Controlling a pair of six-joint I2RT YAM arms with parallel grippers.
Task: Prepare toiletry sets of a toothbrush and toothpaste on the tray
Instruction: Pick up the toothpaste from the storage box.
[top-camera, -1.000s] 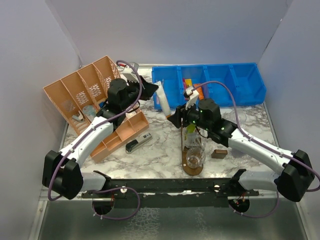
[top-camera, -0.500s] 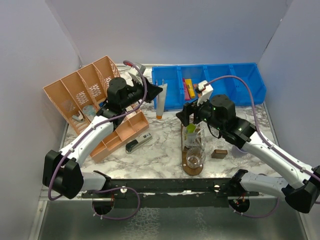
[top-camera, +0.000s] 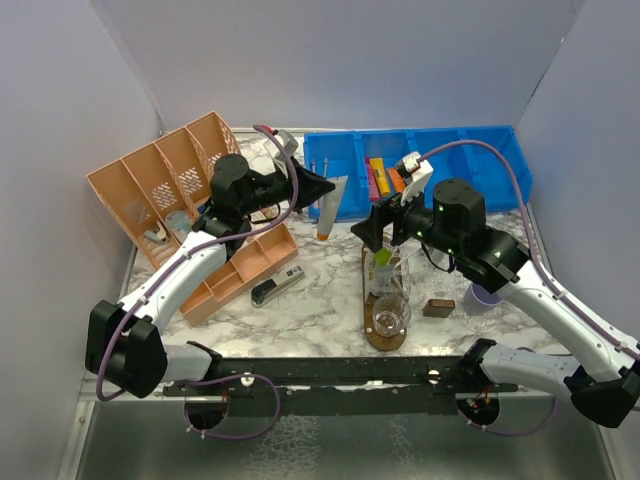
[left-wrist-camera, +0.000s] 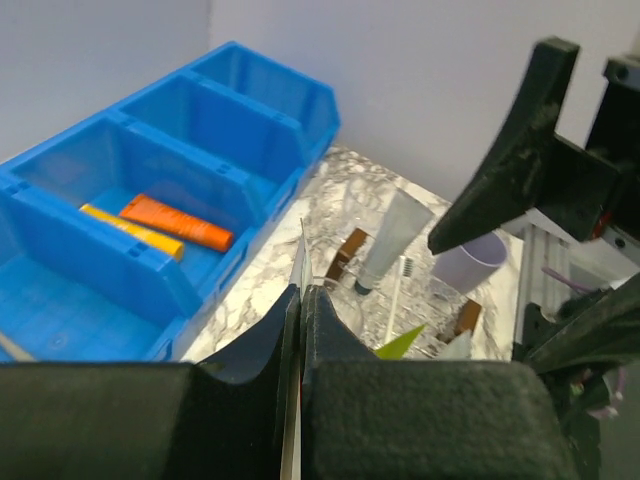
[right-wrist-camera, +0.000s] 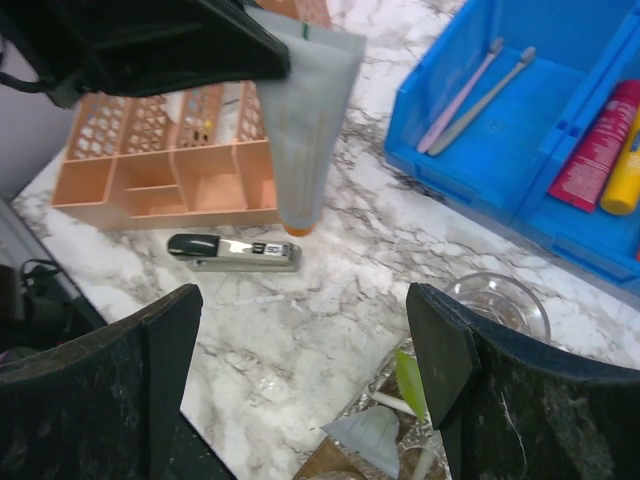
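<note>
The dark brown tray (top-camera: 368, 262) lies at centre with three clear tumblers on it. The middle tumbler (top-camera: 389, 274) holds a lime green tube (top-camera: 382, 258), a pale tube end (right-wrist-camera: 372, 436) and a thin toothbrush (left-wrist-camera: 395, 292). The near tumbler (top-camera: 390, 319) looks empty. My left gripper (top-camera: 316, 185) is shut on the flat end of a grey-white tube (top-camera: 329, 205) with an orange cap, which hangs in the air left of the tray. The tube's thin edge shows between the left gripper's (left-wrist-camera: 300, 295) jaws. My right gripper (top-camera: 378, 226) is open and empty above the tray's far end (right-wrist-camera: 305, 330).
The blue bin (top-camera: 470, 150) at the back holds more tubes (top-camera: 379, 178) and toothbrushes (right-wrist-camera: 470, 85). The orange divided basket (top-camera: 160, 185) leans at the left. A stapler (top-camera: 277, 288) lies left of the tray, a purple cup (top-camera: 485, 295) and a small brown block (top-camera: 438, 308) right of it.
My right gripper has lifted off the far tumbler and drawn back to the right, open. My left gripper has carried the grey-white tube a little right, toward the tray.
</note>
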